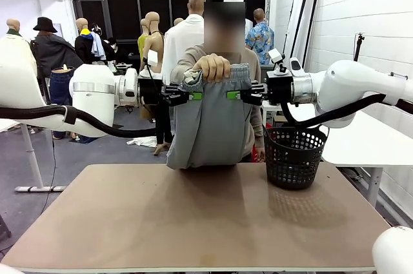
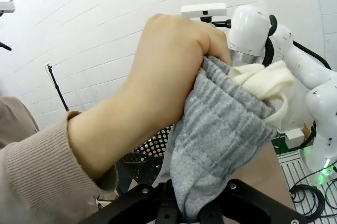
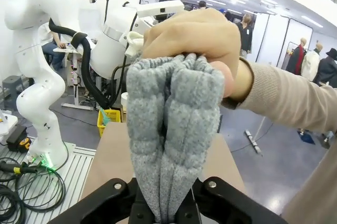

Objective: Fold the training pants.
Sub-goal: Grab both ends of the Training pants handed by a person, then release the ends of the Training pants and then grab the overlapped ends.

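Aloft, training pants (image 1: 210, 126) over far table (image 1: 193, 222) edge, left tool (image 1: 196, 95) and right tool (image 1: 230, 95) clamping their upper corners, hand (image 1: 211, 66) between

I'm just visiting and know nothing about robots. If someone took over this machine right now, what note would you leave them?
Grippers: the left gripper is shut on the training pants near the waistband; the right gripper is shut on them at the other side.
Person: the person's hand grips the bunched waistband from above, between the grippers.
Things: the pants hang at the far edge of the table; a black basket stands at its right.
Done: both grips taken.
Left: laying the pants down and folding them.
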